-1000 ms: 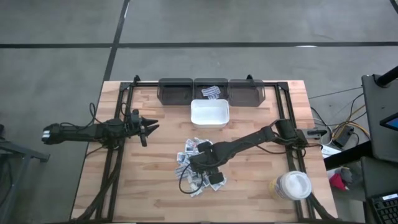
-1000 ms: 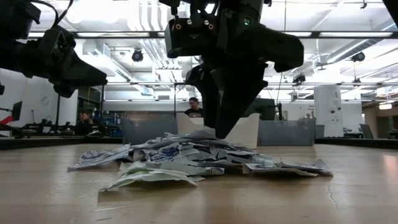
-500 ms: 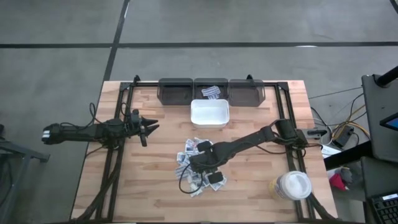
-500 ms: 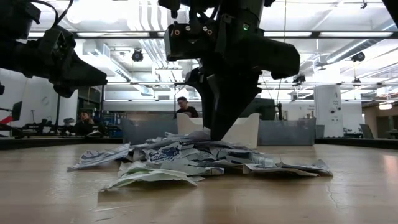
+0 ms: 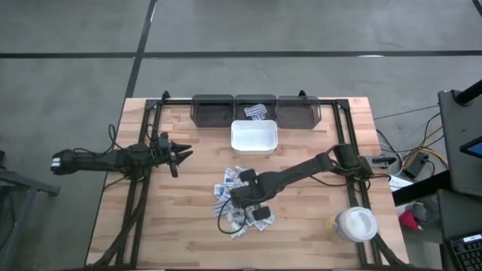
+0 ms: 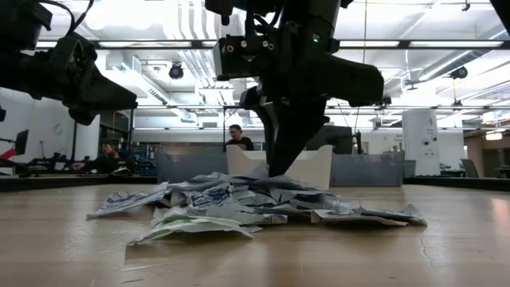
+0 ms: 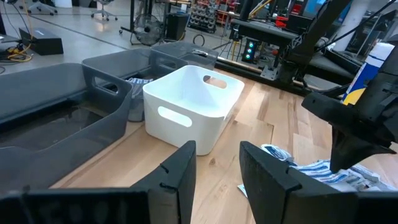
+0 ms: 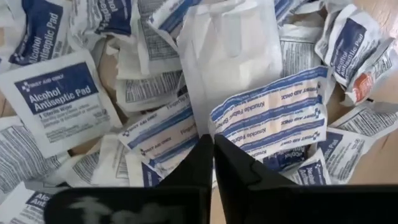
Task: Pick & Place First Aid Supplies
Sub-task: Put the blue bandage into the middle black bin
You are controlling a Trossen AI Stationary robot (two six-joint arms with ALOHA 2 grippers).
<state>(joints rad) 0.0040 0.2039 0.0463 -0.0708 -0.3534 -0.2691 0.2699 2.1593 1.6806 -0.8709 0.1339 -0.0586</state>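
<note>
Rising slightly off the sachet pile [image 5: 239, 202] at centre frame, your right gripper [image 8: 213, 163] looks pinched closed, apparently on a bandage sachet [image 8: 273, 118], so the pick seems underway.

High: we look straight down on the whole tabletop [image 5: 188, 233] | Low: we sit at its surface, facing the room | Wrists: left faces the white bin [image 7: 193, 106], right hangs close over the sachet pile [image 8: 186, 93] | Shared: pile, all views.
</note>
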